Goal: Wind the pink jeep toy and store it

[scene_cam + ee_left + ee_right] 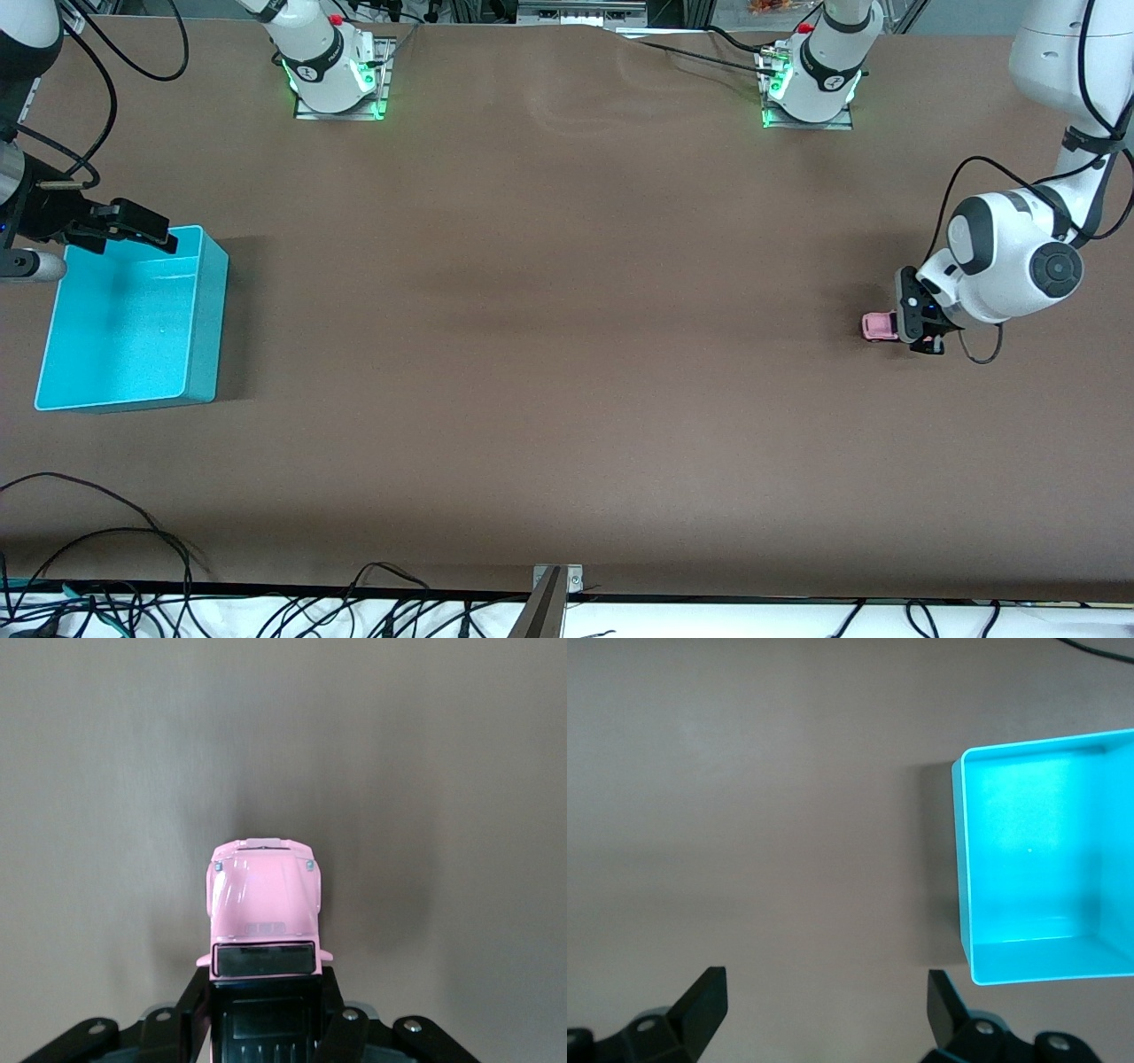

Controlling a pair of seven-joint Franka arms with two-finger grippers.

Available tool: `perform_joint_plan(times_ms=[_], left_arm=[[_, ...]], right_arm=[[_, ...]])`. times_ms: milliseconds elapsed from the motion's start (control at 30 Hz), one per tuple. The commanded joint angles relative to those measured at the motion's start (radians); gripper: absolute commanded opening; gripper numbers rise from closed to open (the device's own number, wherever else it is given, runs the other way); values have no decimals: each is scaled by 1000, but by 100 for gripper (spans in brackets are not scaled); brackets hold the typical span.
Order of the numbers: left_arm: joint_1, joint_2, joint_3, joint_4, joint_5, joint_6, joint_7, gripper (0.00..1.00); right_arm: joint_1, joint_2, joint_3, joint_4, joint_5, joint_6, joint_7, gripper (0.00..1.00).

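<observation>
Front view: left gripper [921, 332] clamps the jeep [879, 327] on the table [567, 354]; right gripper [133, 232] hangs spread over the bin [208, 319].

Count, taken outward from the turquoise bin [133, 328] as landmark.

Bins: one, the turquoise bin itself, at the right arm's end of the table [567, 354].

Toy cars: one, the pink jeep toy [878, 327], well apart from the bin, at the left arm's end of the table.

Arms: two. Grippers: two. The right gripper [146, 229] is over the bin's rim; the left gripper [912, 332] is at the jeep, well apart from the bin.

Arm bases with green lights: two, both farther from the front camera than the bin.

Tables: one.
</observation>
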Motion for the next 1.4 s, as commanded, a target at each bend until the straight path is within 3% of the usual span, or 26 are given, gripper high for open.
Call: perform_joint_plan(times_ms=[0,567,767,800,833,867,1100,1367], left_arm=[[41,68,18,4,19,34,73,0],[70,68,68,12,19,34,165,0],[67,65,68,13,9,36,150,0],[67,65,66,14,6,36,147,12],[67,65,66,14,3,36,137,45],[67,64,66,15,3,36,130,99],[58,41,58,81,3,16,128,100],[46,10,57,187,1,-211,108,100]], right_arm=[[4,-12,0,1,-19,-35,27,100],[3,-19,3,-5,-48,-35,26,100],[3,-12,43,-9,-108,-24,58,100],[3,-13,44,-14,-108,-24,58,100],[3,-15,44,-20,-108,-24,58,100],[3,-19,44,-28,-108,-23,58,100],[3,-39,46,-55,-103,2,53,100],[-2,-38,35,-55,-100,2,43,100]])
